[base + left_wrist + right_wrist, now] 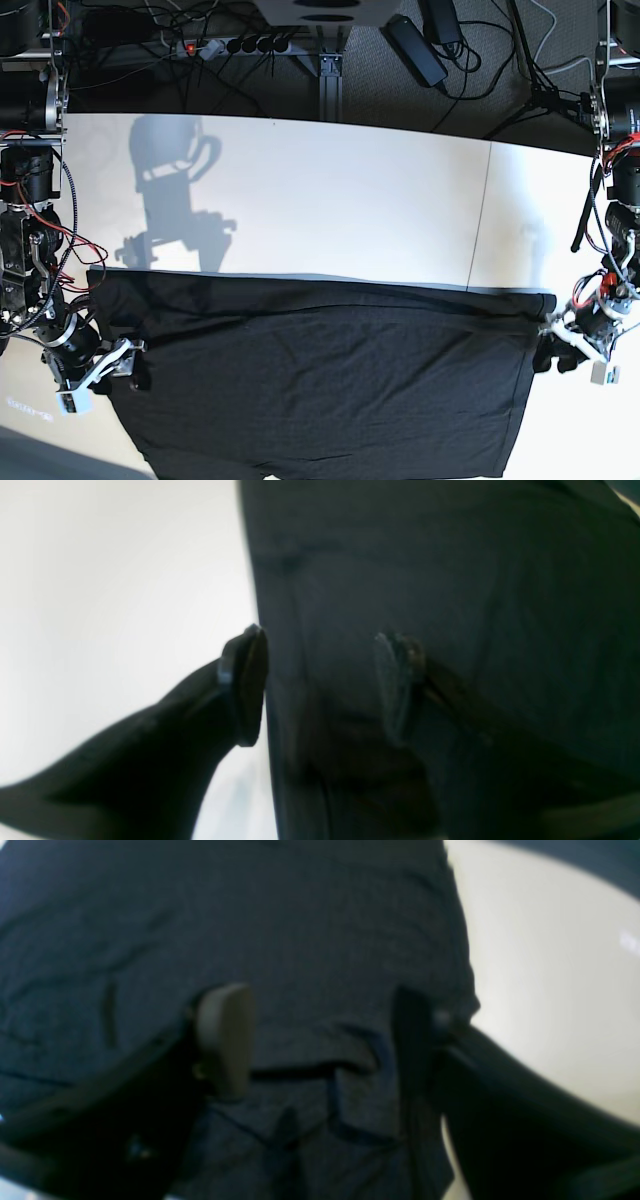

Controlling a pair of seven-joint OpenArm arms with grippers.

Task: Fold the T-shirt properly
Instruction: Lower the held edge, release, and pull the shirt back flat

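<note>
The black T-shirt (pixel 320 380) lies spread flat across the front of the white table (pixel 350 200), with a folded edge running along its far side. At the shirt's right edge my left gripper (pixel 556 352) stands open; in the left wrist view it (pixel 320 687) straddles the cloth's edge (pixel 450 580), one finger over bare table (pixel 125 580). My right gripper (pixel 125 365) is at the shirt's left edge, also open; in the right wrist view it (pixel 320 1045) hangs just over rumpled cloth (pixel 250 915), nothing pinched between its fingers.
Behind the table's far edge are a power strip (pixel 235 45), a black adapter (pixel 415 50) and loose cables on the floor. A seam (pixel 480 220) crosses the table top at the right. An arm's shadow (pixel 180 200) falls on the table at the back left.
</note>
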